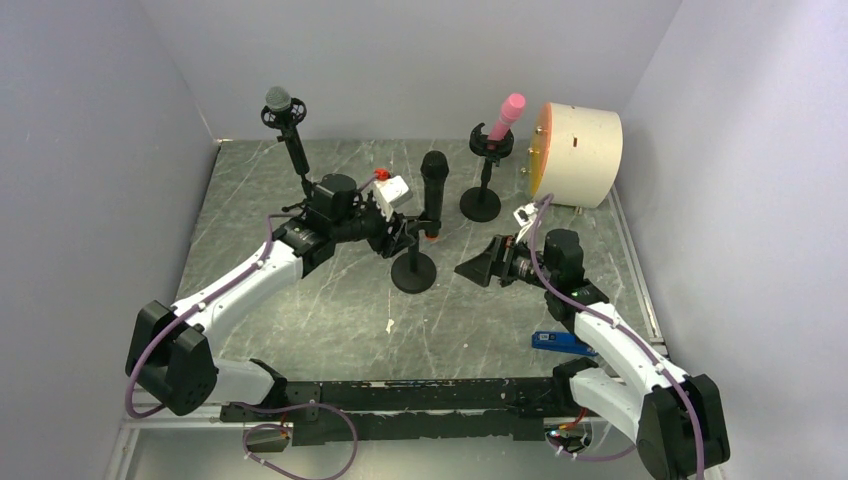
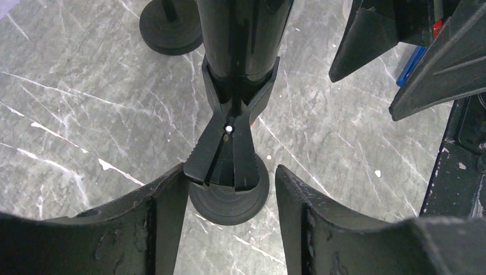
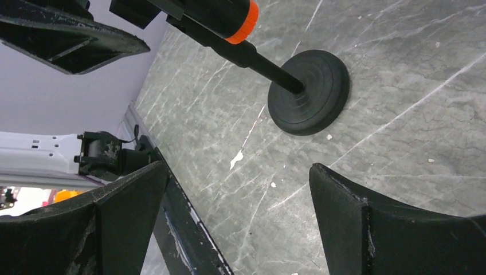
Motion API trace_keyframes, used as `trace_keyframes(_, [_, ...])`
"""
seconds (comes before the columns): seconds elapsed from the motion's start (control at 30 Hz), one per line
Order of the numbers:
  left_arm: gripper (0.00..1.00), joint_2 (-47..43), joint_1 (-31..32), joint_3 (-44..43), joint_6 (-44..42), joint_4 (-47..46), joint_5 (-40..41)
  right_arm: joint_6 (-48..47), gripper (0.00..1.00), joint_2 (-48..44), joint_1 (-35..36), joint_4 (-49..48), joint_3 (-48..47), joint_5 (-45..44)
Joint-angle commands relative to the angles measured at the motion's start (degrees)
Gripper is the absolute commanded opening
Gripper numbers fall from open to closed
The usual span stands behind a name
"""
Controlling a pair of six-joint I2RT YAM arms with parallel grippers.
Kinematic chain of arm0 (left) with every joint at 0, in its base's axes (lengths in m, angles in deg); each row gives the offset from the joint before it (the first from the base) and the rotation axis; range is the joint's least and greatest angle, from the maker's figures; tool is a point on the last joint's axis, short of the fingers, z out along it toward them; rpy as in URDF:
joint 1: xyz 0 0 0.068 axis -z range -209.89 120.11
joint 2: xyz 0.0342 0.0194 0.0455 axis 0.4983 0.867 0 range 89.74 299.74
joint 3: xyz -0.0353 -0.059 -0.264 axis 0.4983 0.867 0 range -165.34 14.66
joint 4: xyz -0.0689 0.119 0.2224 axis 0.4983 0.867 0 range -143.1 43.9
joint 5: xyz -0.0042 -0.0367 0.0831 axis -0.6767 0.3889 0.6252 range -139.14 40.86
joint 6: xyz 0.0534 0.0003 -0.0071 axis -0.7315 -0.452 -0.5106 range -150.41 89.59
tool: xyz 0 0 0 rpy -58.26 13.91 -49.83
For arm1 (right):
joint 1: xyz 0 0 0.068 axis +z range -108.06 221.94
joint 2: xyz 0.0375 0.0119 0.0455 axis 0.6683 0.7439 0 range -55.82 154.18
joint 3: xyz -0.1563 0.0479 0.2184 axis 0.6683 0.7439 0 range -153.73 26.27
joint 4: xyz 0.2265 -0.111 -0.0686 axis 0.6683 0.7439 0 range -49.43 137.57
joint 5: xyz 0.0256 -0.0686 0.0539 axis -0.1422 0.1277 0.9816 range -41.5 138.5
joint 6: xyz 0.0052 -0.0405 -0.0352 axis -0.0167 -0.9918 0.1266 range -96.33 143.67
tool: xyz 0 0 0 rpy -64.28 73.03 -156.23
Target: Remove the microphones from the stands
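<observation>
A black microphone (image 1: 434, 190) with an orange ring stands upright in the clip of a black stand (image 1: 413, 271) at the table's middle. In the left wrist view the microphone body (image 2: 243, 34) sits in the clip (image 2: 229, 149) above the round base (image 2: 229, 203). My left gripper (image 1: 402, 236) is open, its fingers either side of the clip's tail (image 2: 232, 183), not touching it. My right gripper (image 1: 478, 265) is open and empty, low to the right of the stand. Its view shows the base (image 3: 309, 91) and the orange ring (image 3: 240, 23).
A grey-headed microphone (image 1: 278, 100) on a stand is at the back left. A pink microphone (image 1: 507, 115) on a stand (image 1: 480, 203) is at the back right, beside a cream drum (image 1: 580, 155). A blue object (image 1: 563, 342) lies near the right arm.
</observation>
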Motion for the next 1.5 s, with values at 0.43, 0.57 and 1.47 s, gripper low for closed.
trace_keyframes(0.43, [0.11,-2.54,0.47,-1.58,-0.07,1.33,-0.75,-5.15,0.97,-0.22,4.29,-1.05,-9.51,-5.48])
trace_keyframes(0.57, [0.06,-3.91,0.42,0.0,1.36,0.95,-0.97,-9.54,0.98,-0.11,7.61,0.53,-12.11,-10.2])
trace_keyframes(1.47, [0.17,-9.98,0.44,0.9,6.52,8.72,-5.6,-30.38,0.26,16.5,24.15,-6.63,-28.38,-28.06])
